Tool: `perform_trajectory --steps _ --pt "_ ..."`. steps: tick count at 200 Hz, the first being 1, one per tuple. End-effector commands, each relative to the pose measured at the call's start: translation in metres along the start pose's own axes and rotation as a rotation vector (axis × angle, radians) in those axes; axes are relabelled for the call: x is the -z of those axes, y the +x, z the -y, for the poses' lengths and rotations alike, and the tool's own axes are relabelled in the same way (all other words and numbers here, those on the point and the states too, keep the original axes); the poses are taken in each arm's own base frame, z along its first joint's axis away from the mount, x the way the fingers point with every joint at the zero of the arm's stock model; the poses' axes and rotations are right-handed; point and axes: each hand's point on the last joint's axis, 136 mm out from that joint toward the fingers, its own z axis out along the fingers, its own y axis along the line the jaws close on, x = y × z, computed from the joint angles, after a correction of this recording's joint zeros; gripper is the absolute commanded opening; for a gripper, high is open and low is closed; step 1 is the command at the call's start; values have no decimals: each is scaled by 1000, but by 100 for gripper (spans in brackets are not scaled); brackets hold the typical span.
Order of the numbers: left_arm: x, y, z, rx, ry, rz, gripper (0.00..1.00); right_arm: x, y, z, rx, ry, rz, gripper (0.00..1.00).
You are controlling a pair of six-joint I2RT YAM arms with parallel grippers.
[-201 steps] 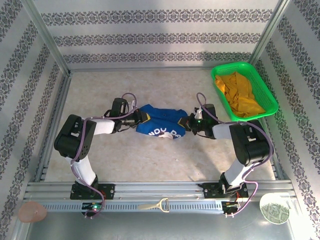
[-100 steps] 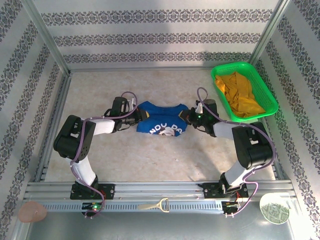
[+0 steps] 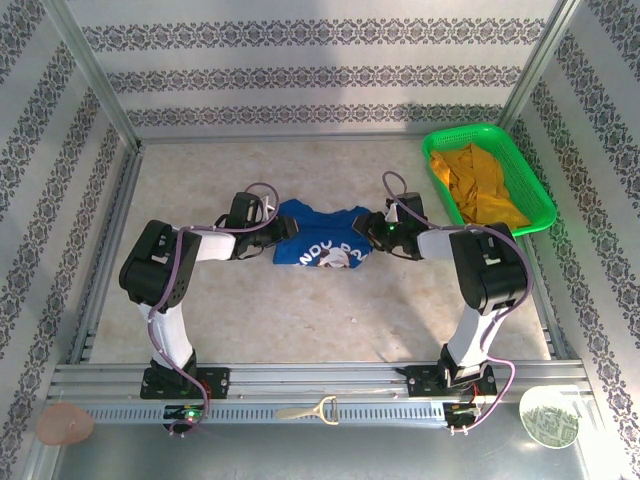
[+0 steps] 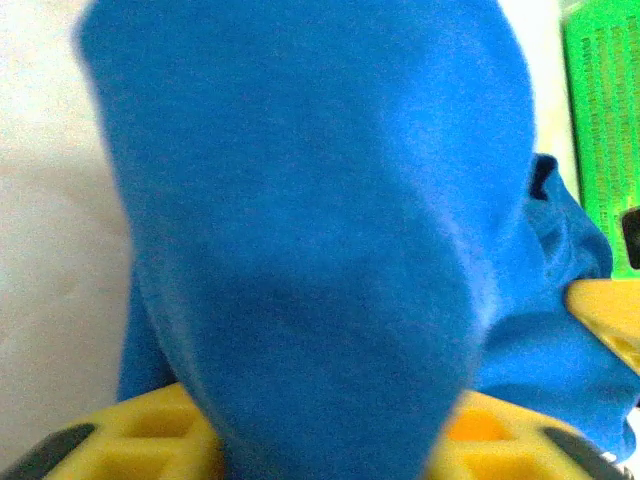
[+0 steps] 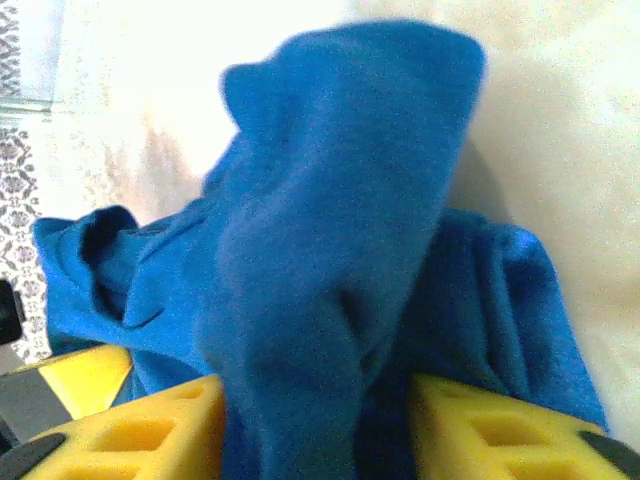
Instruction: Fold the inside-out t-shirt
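Reaching inward low, L tool (image 3: 284,232) & R tool (image 3: 366,231) flank t-shirt (image 3: 318,243), both part-spread, cloth between fingers

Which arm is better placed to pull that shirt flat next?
Probably left: the left end effector and right end effector both straddle the shirt, but bare table lies beside the left; the basket sits near the right.

I note a pale speckled tabletop (image 3: 330,310) enclosed on three sides by white walls (image 3: 320,70) bearing grey floral bands, metal posts (image 3: 93,75) at the rear corners, lighting bright and even.
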Motion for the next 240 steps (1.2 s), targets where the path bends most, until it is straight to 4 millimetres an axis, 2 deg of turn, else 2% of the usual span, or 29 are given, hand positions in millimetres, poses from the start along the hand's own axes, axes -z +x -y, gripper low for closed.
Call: perform_trajectory --steps 1,16,30,36,51,73,85,100,112,128,160,193,215,230,240 --pt "14 -24 1 -3 -26 66 52 25 -20 -14 28 10 57 53" --pt "28 -41 16 -9 3 110 67 49 -27 -25 38 6 101 56" --pt "43 -55 31 -22 27 146 75 65 -28 -37 41 -6 116 55" --pt "49 -60 37 -22 35 160 76 69 -26 -42 45 -12 110 52" --pt "64 -70 58 -31 79 184 77 73 -17 -57 52 -40 83 37" --pt "72 -69 94 -28 179 166 75 62 0 -80 60 -87 34 20" --pt "64 -59 113 -40 234 124 75 46 13 -92 68 -107 -2 14" --pt "46 -46 125 -37 281 63 75 25 22 -104 84 -124 -25 12" --pt "31 -43 118 -17 277 54 74 9 22 -104 83 -128 -22 11" --pt "13 -46 101 0 249 71 74 -7 9 -99 72 -128 11 10" --pt "-28 -58 77 3 200 50 73 -41 -20 -58 3 -74 43 7" --pt "-47 -61 40 12 107 41 72 -61 -45 -35 -23 -60 76 7" --pt "-48 -53 23 34 82 21 72 -62 -49 -30 -49 -67 70 12" --pt "-42 -53 25 40 93 24 72 -50 -52 -38 -40 -97 75 19" --pt "-34 -58 34 37 120 41 72 -36 -55 -52 -25 -136 82 22"
